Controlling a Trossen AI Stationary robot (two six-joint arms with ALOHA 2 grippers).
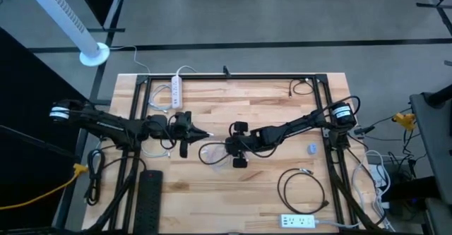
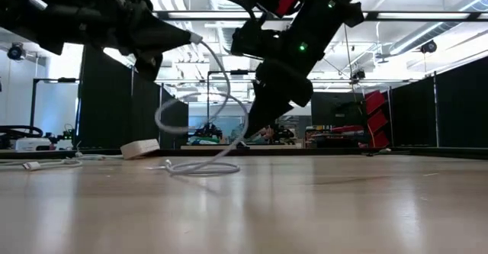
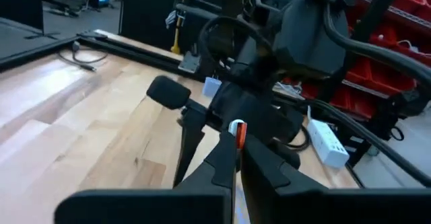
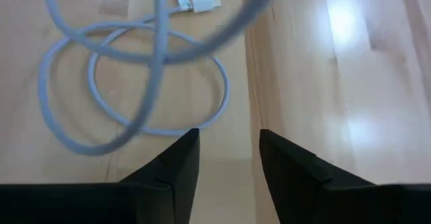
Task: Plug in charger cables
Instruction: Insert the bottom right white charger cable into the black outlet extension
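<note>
Hanging above the middle of the bench [image 1: 212, 193], the left claw [image 1: 205, 134] had its two fingers pinched together on the plug end of a white charger cable [image 2: 200, 124], a small white-and-orange tip showing between the fingertips in the left wrist view. From that grip the cable dropped in a loose curl to the wood, where the rest of it lay in overlapping loops just right of centre of the left arm's reach, at roughly 6 o'clock from the claw's tip.

Facing it from 3 o'clock, the right claw [image 4: 227, 153] hovered over those same loops with its fingers parted and nothing between them; a loose white plug [image 4: 202, 4] lay on the boards beyond the coil.

A black charger cable [image 1: 302, 187] sat in a wide ring toward 5 o'clock of the bench, and just past it, at the near edge, lay a white power strip [image 1: 298, 221]. A second white power strip [image 1: 176, 92] rested at about 11 o'clock near the far rail, with thin white cable loops beside it. A black power strip [image 1: 149, 196] lay at 7 o'clock, on the left side of the wood, next to a yellow cord [image 1: 53, 189]. A small black cable [image 1: 302, 87] curled at 1 o'clock. No bin, tray or box could be made out on the bench.
</note>
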